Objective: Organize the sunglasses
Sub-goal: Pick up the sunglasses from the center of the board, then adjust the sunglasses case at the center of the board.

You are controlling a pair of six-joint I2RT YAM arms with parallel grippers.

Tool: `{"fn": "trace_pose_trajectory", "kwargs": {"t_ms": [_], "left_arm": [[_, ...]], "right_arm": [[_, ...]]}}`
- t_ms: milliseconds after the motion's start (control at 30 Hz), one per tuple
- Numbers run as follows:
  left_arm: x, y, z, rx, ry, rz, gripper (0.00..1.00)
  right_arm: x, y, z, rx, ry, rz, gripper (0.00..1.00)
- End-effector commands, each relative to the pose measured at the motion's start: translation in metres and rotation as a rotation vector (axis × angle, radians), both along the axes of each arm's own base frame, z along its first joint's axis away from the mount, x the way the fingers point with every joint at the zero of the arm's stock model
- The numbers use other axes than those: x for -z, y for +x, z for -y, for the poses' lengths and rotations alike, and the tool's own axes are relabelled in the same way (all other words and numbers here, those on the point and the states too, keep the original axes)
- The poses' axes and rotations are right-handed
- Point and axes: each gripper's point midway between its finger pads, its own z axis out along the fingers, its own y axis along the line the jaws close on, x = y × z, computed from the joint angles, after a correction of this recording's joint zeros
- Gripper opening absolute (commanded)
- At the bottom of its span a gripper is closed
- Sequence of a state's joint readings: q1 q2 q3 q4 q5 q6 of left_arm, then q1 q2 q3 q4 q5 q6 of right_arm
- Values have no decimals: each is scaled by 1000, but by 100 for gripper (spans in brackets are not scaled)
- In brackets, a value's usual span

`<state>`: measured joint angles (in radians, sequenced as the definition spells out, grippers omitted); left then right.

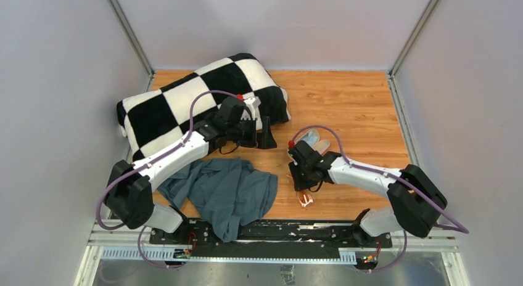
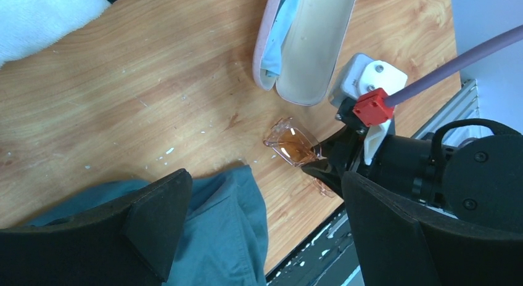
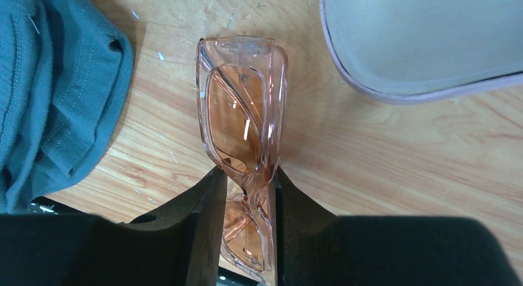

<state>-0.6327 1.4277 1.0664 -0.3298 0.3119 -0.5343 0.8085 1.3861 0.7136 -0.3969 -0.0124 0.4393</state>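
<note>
The right tool (image 3: 248, 178) grips the sunglasses (image 3: 237, 113) at the middle of their frame, one black finger (image 3: 206, 218) pressed to each side. The glasses are folded, with a thin, clear pinkish frame and translucent orange-amber lenses that catch small white glints of light. They sit low over the wooden tabletop (image 3: 401, 156) near its front edge, between a rumpled blue-grey garment (image 3: 55, 82) and the open pink case (image 2: 308, 45). The case lies just beyond them, its pale lining facing up and a light-blue cloth (image 2: 280, 33) tucked along one side. Farther left, the left tool (image 1: 262, 138) hangs above the tabletop with its jaws spread wide, holding nothing. A black-and-white checked blanket (image 1: 185, 101) is bunched at the back left corner.
</note>
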Motion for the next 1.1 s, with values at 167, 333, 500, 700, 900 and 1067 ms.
{"fn": "trace_pose_trajectory", "kwargs": {"t_ms": [167,333,500,700,900,1067], "left_arm": [[16,6,10,34,11,19,100],[37,12,30,84,61,7,100],[52,27,45,23,54,-20,99],[74,45,63,64,95,-12,93],[75,70,87,113,97,18,91],[93,84,97,111,130,-11,82]], "right_arm": [[-24,0,37,72,-56,103,16],[-38,-5,63,145,-53,133,14],[-58,-5,83,239,-4,188,13],[-78,3,95,340,56,250,13],[-87,7,103,387,71,261,11],[-94,10,107,411,88,266,9]]}}
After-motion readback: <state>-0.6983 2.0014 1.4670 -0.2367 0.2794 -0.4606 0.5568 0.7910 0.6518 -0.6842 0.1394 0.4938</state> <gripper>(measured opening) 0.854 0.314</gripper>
